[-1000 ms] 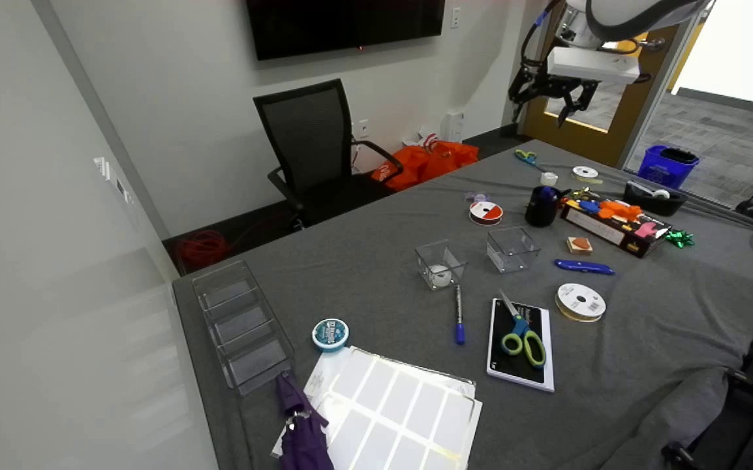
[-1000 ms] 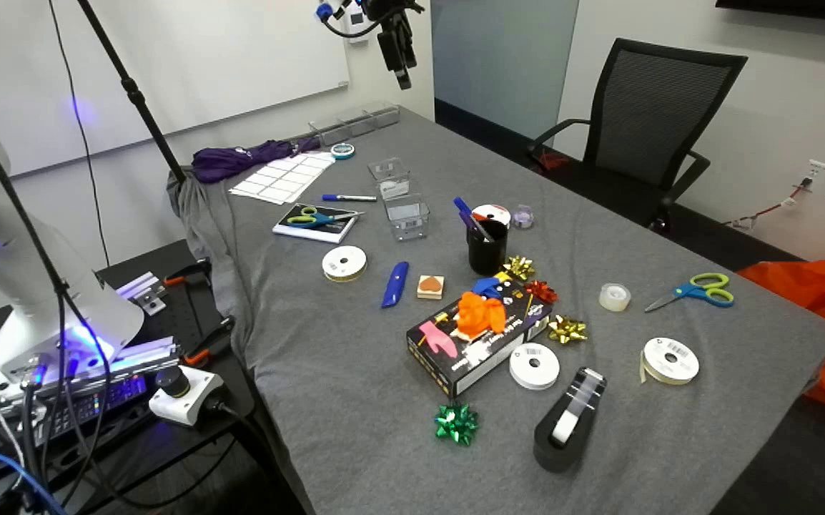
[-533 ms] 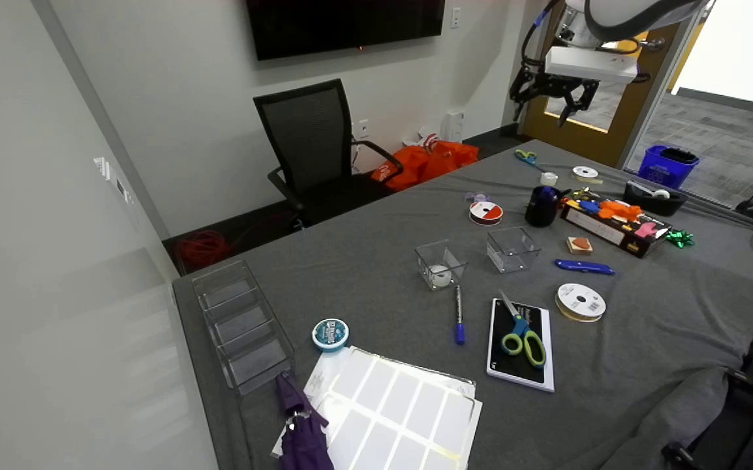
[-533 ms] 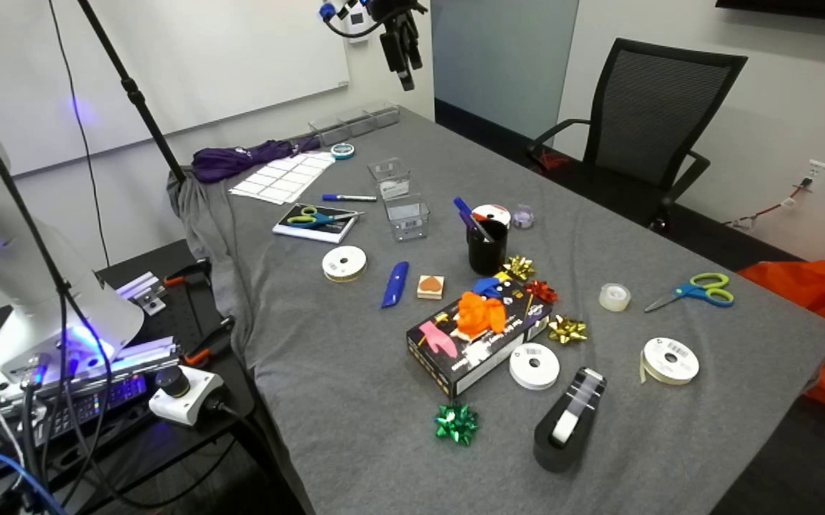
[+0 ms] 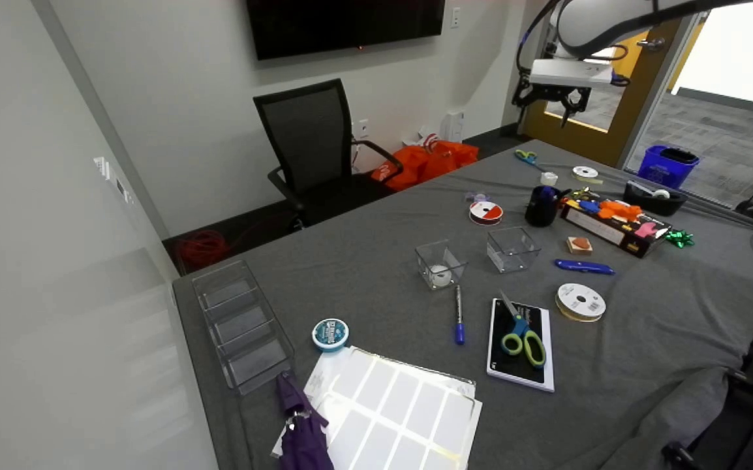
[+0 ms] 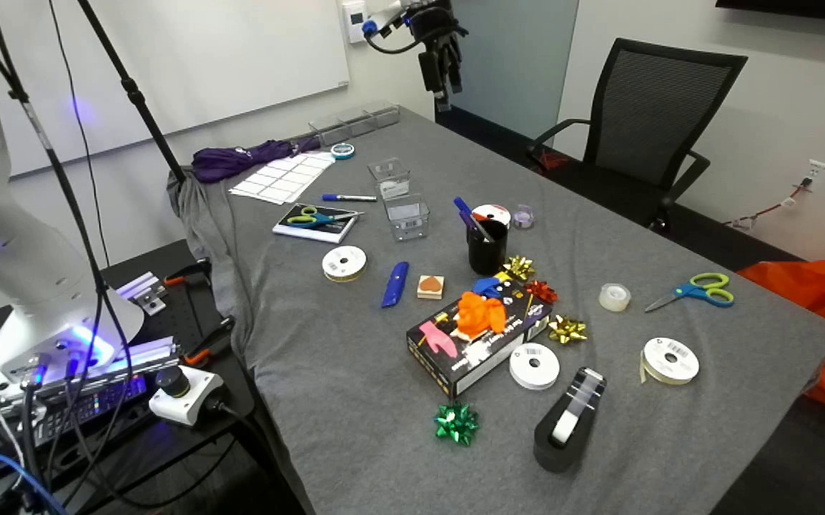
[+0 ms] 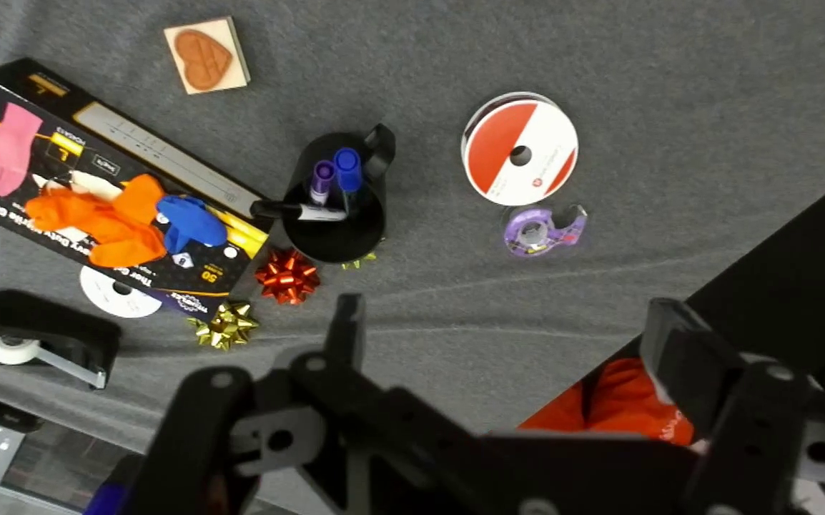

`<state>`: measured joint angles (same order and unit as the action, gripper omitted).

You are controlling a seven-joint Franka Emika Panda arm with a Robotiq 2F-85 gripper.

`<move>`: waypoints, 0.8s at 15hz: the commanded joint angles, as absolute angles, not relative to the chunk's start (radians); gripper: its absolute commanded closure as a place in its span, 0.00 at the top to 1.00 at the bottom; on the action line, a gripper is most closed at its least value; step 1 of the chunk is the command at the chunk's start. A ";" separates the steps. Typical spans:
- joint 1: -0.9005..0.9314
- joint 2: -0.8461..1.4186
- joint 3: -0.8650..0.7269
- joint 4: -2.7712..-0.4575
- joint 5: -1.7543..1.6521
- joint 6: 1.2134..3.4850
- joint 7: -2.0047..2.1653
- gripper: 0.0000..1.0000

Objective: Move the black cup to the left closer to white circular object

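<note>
The black cup (image 5: 541, 209) stands upright on the grey table with several pens in it, also in an exterior view (image 6: 487, 252). In the wrist view the cup (image 7: 334, 239) is left of centre, its handle toward the top right. Several white discs with dark centres lie on the table, in an exterior view (image 5: 581, 300), in an exterior view (image 6: 344, 262) and partly under a box in the wrist view (image 7: 114, 295); I cannot tell which one is meant. My gripper (image 7: 507, 307) is open and empty, high above the table, apart from the cup; it shows in both exterior views (image 5: 543, 117) (image 6: 448, 100).
A glove box (image 6: 477, 336) with bows around it lies close beside the cup. A red-and-white roll (image 7: 520, 150) and a purple tape dispenser (image 7: 534, 232) lie on its handle side. Clear bins (image 5: 512, 251), a blue knife (image 5: 584, 267) and a black tape dispenser (image 6: 570, 422) are also on the table.
The arm has moved: my gripper has shifted right and slightly down in an exterior view, and the wrist slightly left in an exterior view. The objects on the table have not moved.
</note>
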<state>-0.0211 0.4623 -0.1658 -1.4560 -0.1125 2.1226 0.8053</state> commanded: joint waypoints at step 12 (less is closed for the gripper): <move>-0.114 0.818 -0.152 -1.088 0.012 1.945 0.508 1.00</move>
<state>-0.0871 0.7468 -0.1603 -1.2034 0.0023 2.0180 0.5926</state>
